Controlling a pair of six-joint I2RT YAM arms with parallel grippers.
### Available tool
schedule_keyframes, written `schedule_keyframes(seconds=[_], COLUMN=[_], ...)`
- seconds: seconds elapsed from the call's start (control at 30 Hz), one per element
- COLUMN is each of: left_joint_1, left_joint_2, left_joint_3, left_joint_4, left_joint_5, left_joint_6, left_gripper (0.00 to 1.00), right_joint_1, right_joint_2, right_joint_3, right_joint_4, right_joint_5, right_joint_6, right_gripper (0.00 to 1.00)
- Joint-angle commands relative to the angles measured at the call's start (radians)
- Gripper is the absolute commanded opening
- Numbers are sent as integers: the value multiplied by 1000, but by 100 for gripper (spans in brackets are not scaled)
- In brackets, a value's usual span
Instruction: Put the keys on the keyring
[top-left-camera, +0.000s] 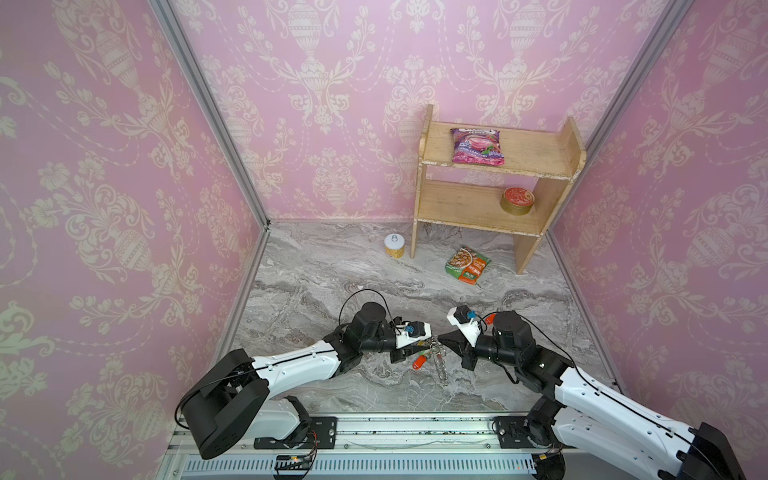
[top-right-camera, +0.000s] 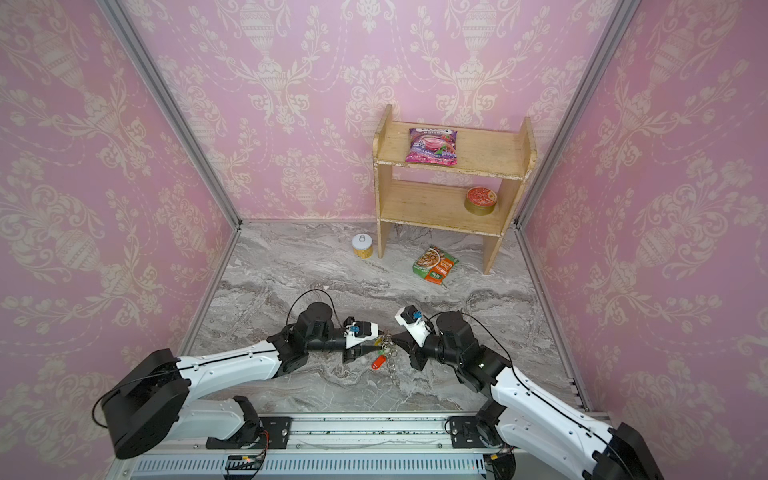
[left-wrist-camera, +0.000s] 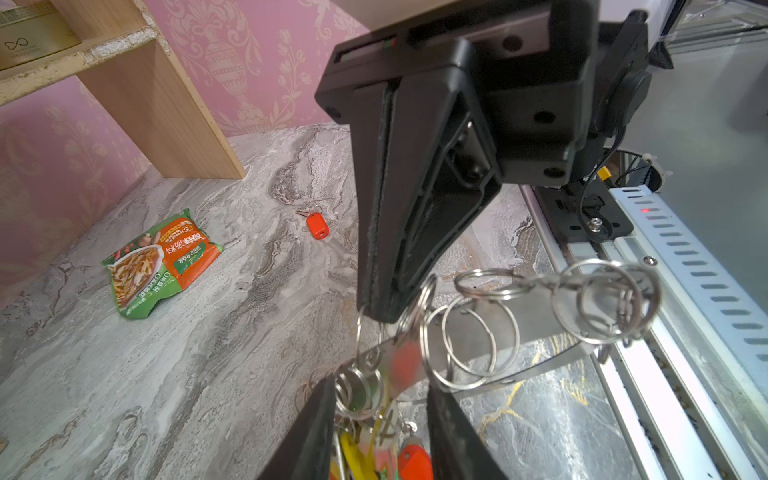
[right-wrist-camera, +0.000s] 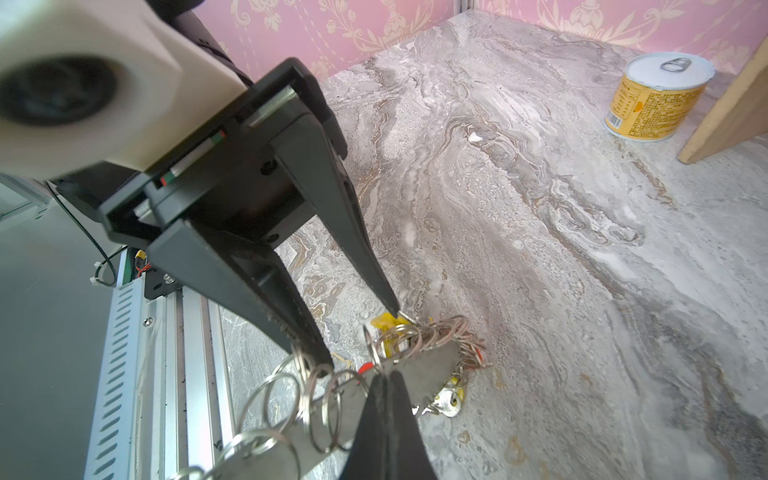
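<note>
Pink damask walls (top-left-camera: 332, 104), marble tabletop (top-left-camera: 332, 266). One wooden shelf (top-left-camera: 457, 205) at 1 o'clock with one pink snack packet (top-left-camera: 478, 145) and one red-lidded tin (top-left-camera: 517, 200), one yellow can (top-left-camera: 395, 246) at 12. One loose orange-tagged key (left-wrist-camera: 318, 225) at 3; the keys (top-left-camera: 419, 360) bunched on the keyring (left-wrist-camera: 536, 324) near centre are too tangled to count. Both arms reach in, tips facing. The right gripper (left-wrist-camera: 376, 309) pinches the keyring; the left gripper (right-wrist-camera: 358, 336) has jaws partly apart around the bunch.

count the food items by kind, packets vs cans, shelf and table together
packets: 2, pink packet on the shelf, green-orange packet on the table
cans: 2, red-lidded tin on the shelf, yellow can on the table
total: 4
</note>
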Motion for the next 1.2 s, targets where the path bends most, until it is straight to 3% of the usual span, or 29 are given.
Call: schedule_keyframes(seconds=[0.0, 0.3, 0.6, 0.93, 1.17], left_joint_1=[0, 35, 43, 40, 32], left_joint_2=[-41, -147, -151, -325, -424], left_joint_3=[21, 55, 167, 97, 25], left_joint_4=[-37, -98, -173, -312, -382], left_joint_5=[-52, -200, -175, -250, -262], left_joint_6=[10, -67, -219, -347, -460], left_gripper=[43, 53, 56, 55, 52], right_joint_1=[4, 19, 64, 247, 304], right_joint_2=[-29, -51, -66, 97, 206], right_joint_3=[27, 52, 53, 4, -4], right_joint_4=[-22, -70, -76, 97, 182], right_joint_5=[23, 77, 176, 335, 358], right_joint_6=[-20, -41, -12, 105, 154], right_gripper=[0, 0, 0, 0, 0])
